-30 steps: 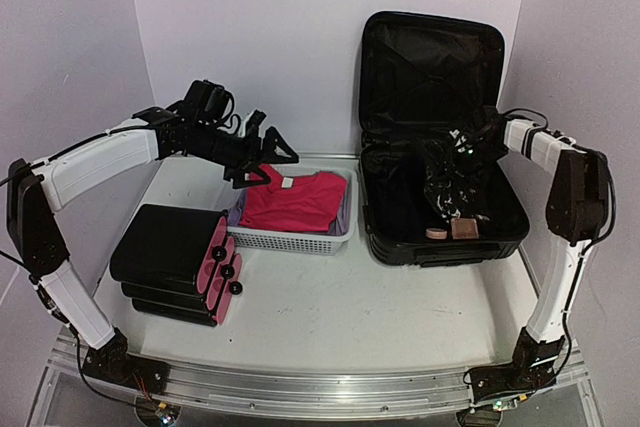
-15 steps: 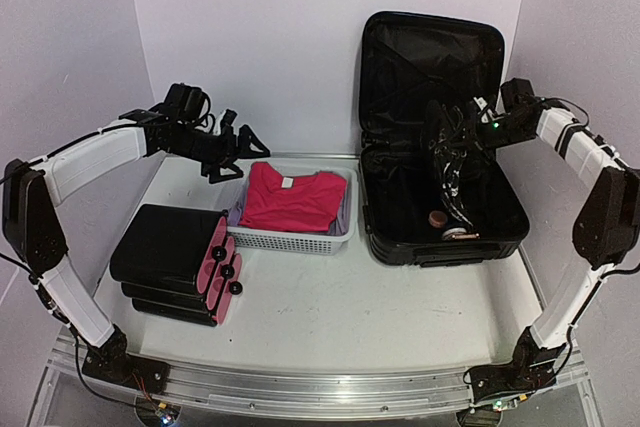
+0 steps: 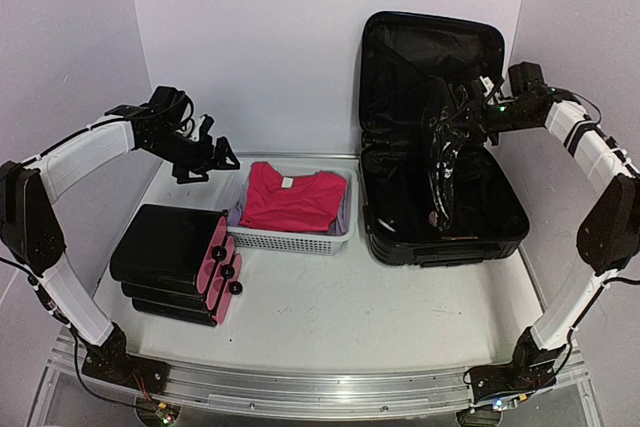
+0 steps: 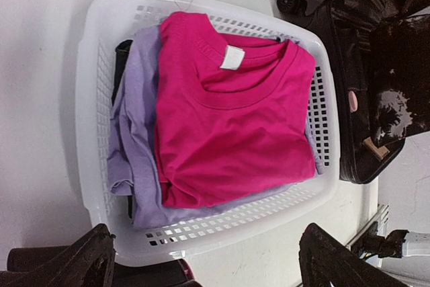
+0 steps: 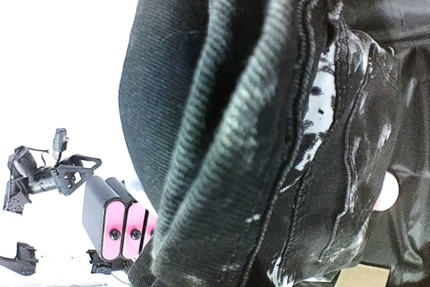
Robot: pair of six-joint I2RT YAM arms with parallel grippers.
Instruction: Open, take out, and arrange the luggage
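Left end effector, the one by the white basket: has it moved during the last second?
Yes. The left end effector has drawn back to the left: earlier over the rear corner of the white basket, now clear of its left edge.

Shiny black garment [image 3: 441, 162]; cloth-lined luggage [image 3: 420, 57]

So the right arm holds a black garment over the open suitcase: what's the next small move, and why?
Probably raise the right gripper higher before swinging toward the white basket. It is shut on the black garment, whose lower end hangs down inside the luggage; going sideways now would likely drag it over the rim. The left gripper stands open beside the basket.
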